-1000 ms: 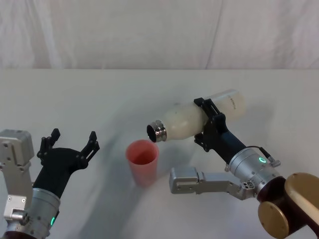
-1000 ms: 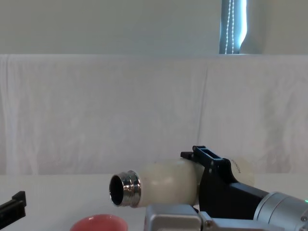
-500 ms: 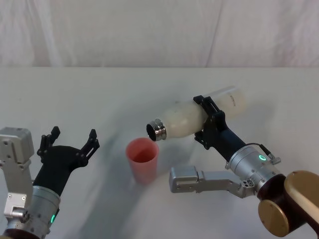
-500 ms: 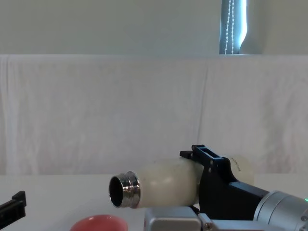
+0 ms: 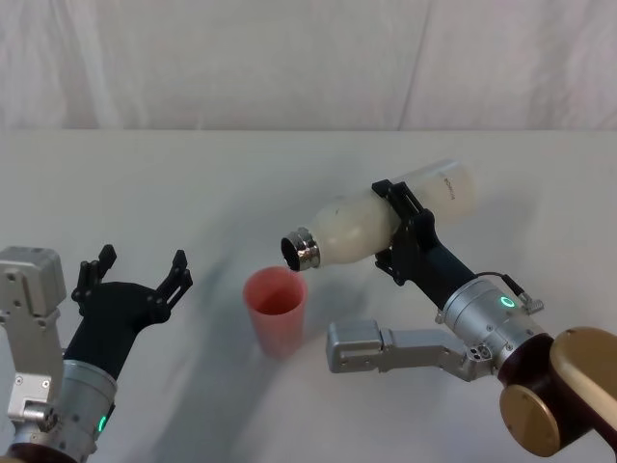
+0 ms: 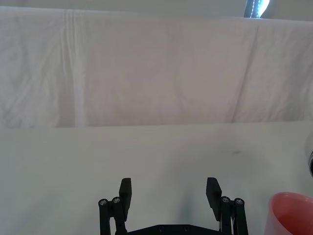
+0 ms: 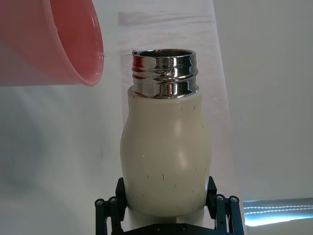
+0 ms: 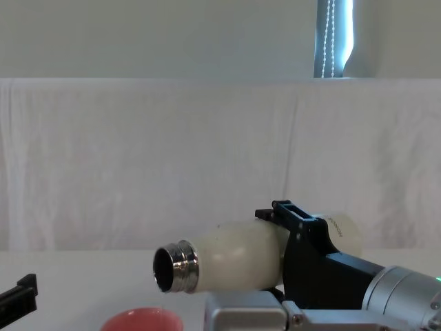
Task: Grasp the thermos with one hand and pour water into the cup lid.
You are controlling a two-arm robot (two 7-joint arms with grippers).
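Note:
The cream-white thermos (image 5: 362, 222) is held almost on its side in the air, its chrome neck (image 5: 301, 250) pointing down-left just above the rim of the coral cup lid (image 5: 277, 312). My right gripper (image 5: 405, 231) is shut around the bottle's middle. In the chest view the thermos (image 8: 238, 256) tilts over the cup lid (image 8: 141, 321). The right wrist view shows the thermos (image 7: 166, 156) between the fingers (image 7: 108, 205), with the cup lid (image 7: 46, 41) beside the neck. My left gripper (image 5: 133, 277) stands open, left of the cup lid, nothing between its fingers. It also appears in the left wrist view (image 6: 169, 192).
The white table (image 5: 193, 183) runs back to a white cloth backdrop (image 5: 289, 58). My right forearm (image 5: 405, 349) lies low over the table just right of the cup lid.
The thermos has risen a little and tipped further, its neck staying over the cup lid. The left gripper has barely moved.

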